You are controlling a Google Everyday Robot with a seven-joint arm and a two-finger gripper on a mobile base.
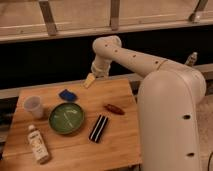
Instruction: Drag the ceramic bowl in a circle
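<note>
One ceramic bowl [66, 118] is counted; around it one cup [33, 106], one bottle [38, 145], one blue item [68, 95], one reddish item [114, 109], one striped bar [98, 128]; one gripper [90, 80] is seen behind it.

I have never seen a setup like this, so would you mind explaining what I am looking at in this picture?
The big white shape on the right is a robot arm. There is only one camera view, looking down at the table; where that camera is mounted is not known. At the arm's end is its gripper, a two-finger hand, hovering over the back edge of the wooden table. It is open and holds nothing. On the table sit a green ceramic bowl, an upright translucent white cup toward the picture's left of it, a small blue object behind it, a reddish-brown object, a black-and-white striped object, and a small bottle lying on its side near the front.
</note>
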